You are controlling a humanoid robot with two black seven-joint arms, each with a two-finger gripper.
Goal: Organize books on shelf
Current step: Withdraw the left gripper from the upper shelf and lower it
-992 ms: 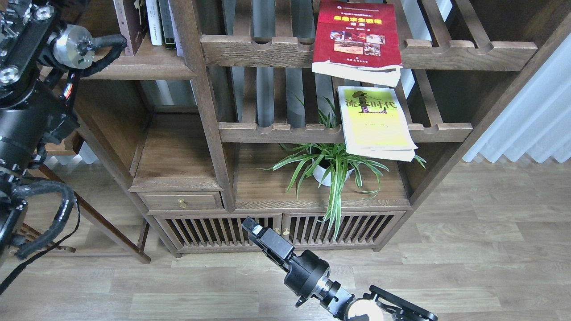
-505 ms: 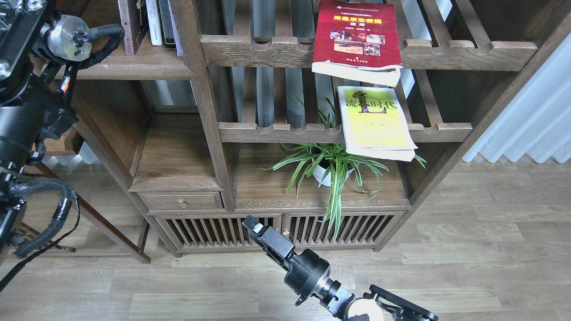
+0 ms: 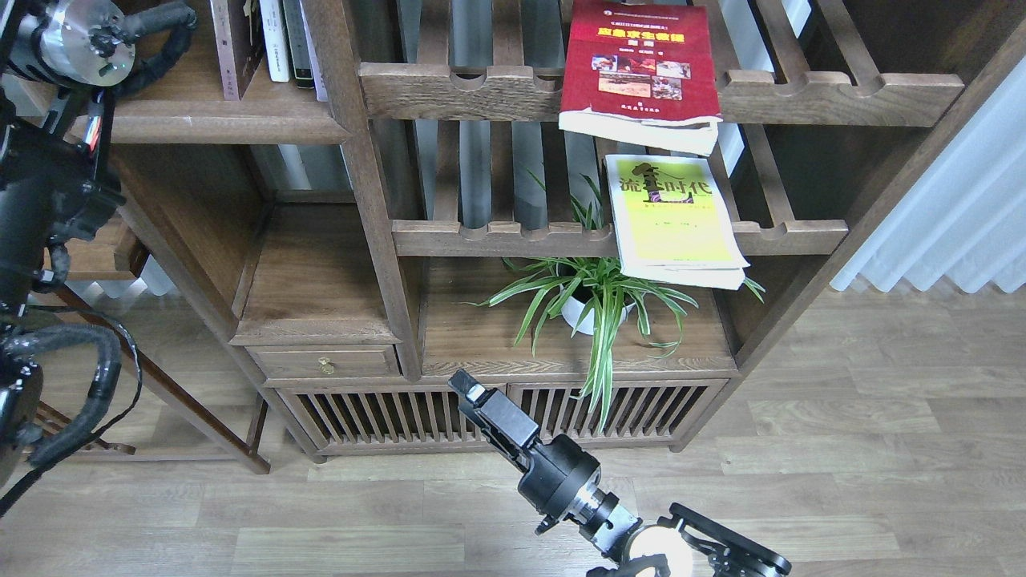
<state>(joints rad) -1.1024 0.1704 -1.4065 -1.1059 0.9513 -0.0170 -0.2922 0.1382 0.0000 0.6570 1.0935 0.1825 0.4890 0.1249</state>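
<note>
red book [image 3: 637,68] flat on upper rack [image 3: 842,88] (yellow-green book [image 3: 673,212] below).

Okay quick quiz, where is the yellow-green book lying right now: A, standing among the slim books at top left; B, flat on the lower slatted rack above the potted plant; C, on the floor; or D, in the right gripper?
B: the yellow-green book lies flat on the lower slatted rack, overhanging its front rail, with the potted plant beneath.

My one view looks from my head, forward and steeply down, fairly near the wooden bookcase [image 3: 377,208] and the plank floor [image 3: 882,449]; my arms enter from the left edge and the bottom.
</note>
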